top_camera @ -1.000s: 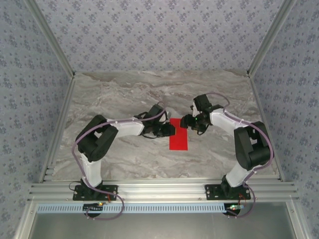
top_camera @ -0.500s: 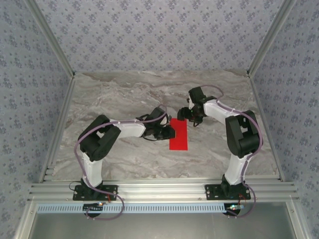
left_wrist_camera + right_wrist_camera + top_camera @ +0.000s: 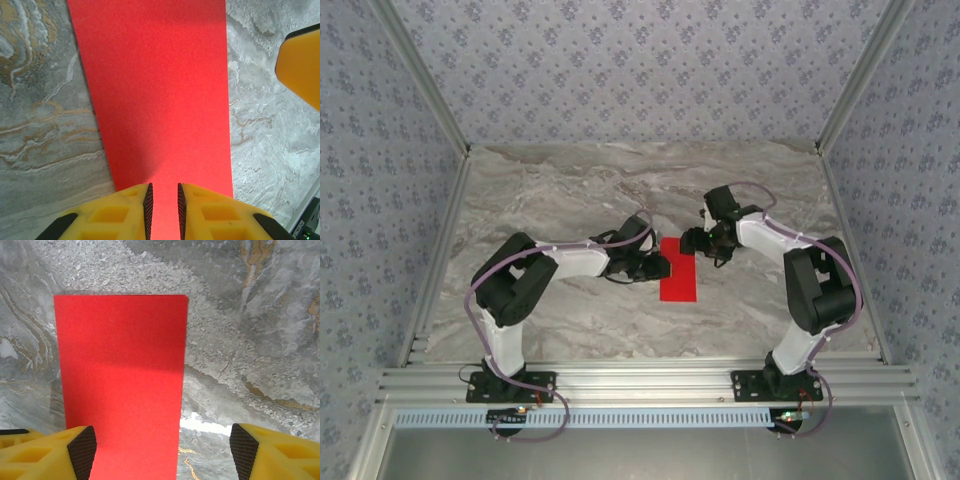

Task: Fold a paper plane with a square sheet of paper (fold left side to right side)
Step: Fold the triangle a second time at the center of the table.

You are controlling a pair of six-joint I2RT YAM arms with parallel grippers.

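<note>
You have the square sheet of paper [image 3: 678,275] lying flat on the marble table [image 3: 570,190], near the middle and between the 2 arms. It now has the shape of a narrow red rectangle, with the long side running from the near side to the far side of the table. You can see no wrinkle on its upper face in the left wrist view [image 3: 155,90].

Your left gripper [image 3: 660,265] is at the left long edge of the paper. In its own camera the left gripper [image 3: 164,200] has its jaws drawn almost together, with only a thin slit between the 2 yellow fingers and red paper visible in that slit. Whether they pinch the paper or only rest on it, I cannot tell.

Your right gripper [image 3: 695,240] is at the far right corner of the paper. In its own camera the right gripper [image 3: 162,450] has its jaws spread wide and grasps nothing. 1 finger is over the paper [image 3: 120,370] and the other is over bare table, to the side of the long edge.
</note>
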